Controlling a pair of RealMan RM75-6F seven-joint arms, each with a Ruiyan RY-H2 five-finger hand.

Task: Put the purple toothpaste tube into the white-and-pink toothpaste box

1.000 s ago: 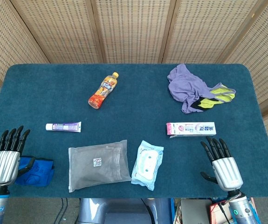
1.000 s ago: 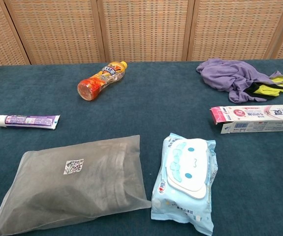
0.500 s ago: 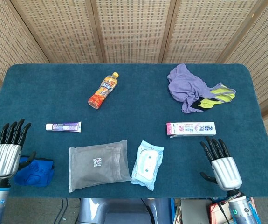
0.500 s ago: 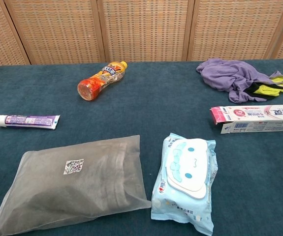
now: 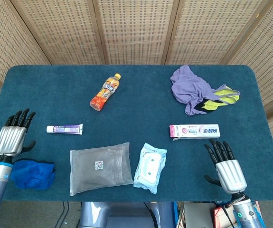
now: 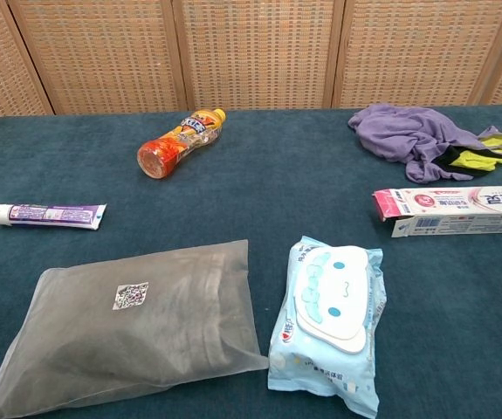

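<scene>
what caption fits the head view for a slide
Both open hands, left hand and right hand, hover apart from toothpaste tube and box.

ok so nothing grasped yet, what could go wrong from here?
1. The purple toothpaste tube lies flat on the table cloth; the left hand, open beside its cap end, may push it rather than lift it.
2. The toothpaste box lies loose near the open right hand; it could slide during insertion unless held.
3. I can't tell whether the box flap is open; a closed end would block the tube.
</scene>
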